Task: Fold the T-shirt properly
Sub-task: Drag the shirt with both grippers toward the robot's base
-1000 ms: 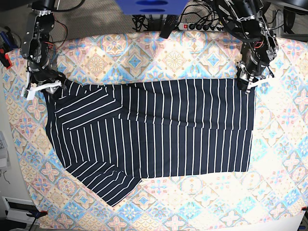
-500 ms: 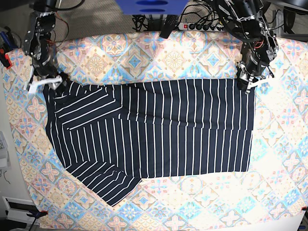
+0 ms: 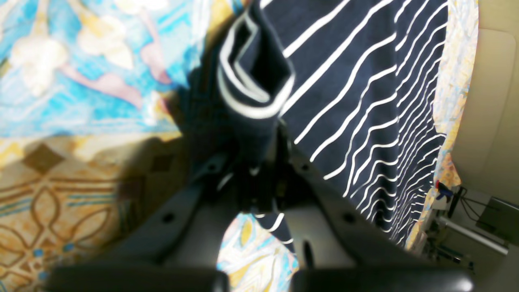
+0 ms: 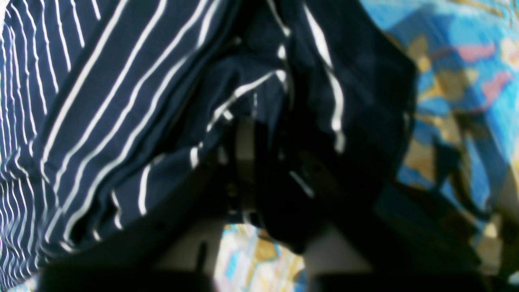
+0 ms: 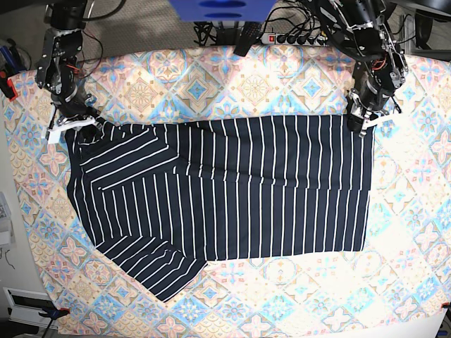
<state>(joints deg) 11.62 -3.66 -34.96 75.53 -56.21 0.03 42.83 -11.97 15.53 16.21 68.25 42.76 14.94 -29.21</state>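
Note:
The T-shirt point(image 5: 232, 190), dark navy with thin white stripes, lies spread flat across the patterned cloth, with one sleeve folded in at the left and another sticking out at the lower left. At the shirt's far right corner my left gripper point(image 5: 365, 124) is shut on it. The left wrist view shows a doubled fold of T-shirt point(image 3: 365, 81) pinched in the left gripper point(image 3: 259, 162). My right gripper point(image 5: 70, 125) sits at the far left corner. In the right wrist view, bunched T-shirt fabric point(image 4: 101, 101) is caught in the shut right gripper point(image 4: 251, 174).
A pastel diamond-tile cloth point(image 5: 282, 77) covers the whole table under the shirt. A power strip point(image 5: 292, 39) and cables lie past the back edge, beside a blue object point(image 5: 222, 10). A red clamp point(image 5: 7, 86) sits at the left edge.
My right gripper, open a second ago at the shirt's left corner, has shifted slightly and closed on the fabric. The left gripper and the shirt's right corner have not moved.

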